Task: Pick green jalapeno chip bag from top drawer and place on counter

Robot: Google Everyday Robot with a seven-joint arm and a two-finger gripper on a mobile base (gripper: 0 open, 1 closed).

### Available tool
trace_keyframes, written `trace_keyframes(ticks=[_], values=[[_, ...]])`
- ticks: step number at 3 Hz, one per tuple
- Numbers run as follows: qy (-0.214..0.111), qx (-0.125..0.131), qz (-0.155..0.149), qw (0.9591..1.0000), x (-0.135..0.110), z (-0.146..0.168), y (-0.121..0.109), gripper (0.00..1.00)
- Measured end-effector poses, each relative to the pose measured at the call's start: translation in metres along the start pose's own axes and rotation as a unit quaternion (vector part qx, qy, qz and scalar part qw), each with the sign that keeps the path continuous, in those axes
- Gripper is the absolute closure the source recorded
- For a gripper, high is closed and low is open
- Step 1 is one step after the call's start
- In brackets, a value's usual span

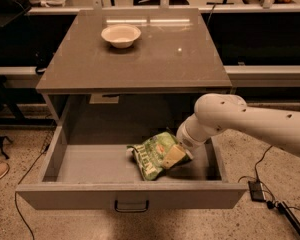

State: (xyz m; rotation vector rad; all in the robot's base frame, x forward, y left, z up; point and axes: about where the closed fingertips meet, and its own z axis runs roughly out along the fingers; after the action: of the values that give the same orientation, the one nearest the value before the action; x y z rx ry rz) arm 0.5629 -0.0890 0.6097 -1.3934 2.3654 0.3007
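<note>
Camera view: the top drawer (65,196) stands pulled open below the counter (155,64). The green bag (149,157) lies on the drawer floor, right of the drawer's middle, tilted, with its white lettering facing up. My arm (250,121) reaches in over the drawer's right wall. My gripper (173,156) rests on the bag's right edge, touching the foil; I cannot tell whether it is clamped on the bag. A cream bowl (121,35) sits on the counter, behind the drawer. A dark handle (131,205) sits at the centre of the drawer's front.
</note>
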Motion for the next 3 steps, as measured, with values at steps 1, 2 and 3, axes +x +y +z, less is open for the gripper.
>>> trace_keyframes(ticks=[1, 2, 3], values=[[0.009, -0.011, 0.004, 0.9999, 0.0141, 0.0091, -0.0032, 0.5], [0.009, -0.015, 0.002, 0.9999, 0.0178, 0.0078, -0.0046, 0.73], [0.009, -0.014, 0.002, 0.9999, 0.0174, 0.007, -0.0045, 0.96]])
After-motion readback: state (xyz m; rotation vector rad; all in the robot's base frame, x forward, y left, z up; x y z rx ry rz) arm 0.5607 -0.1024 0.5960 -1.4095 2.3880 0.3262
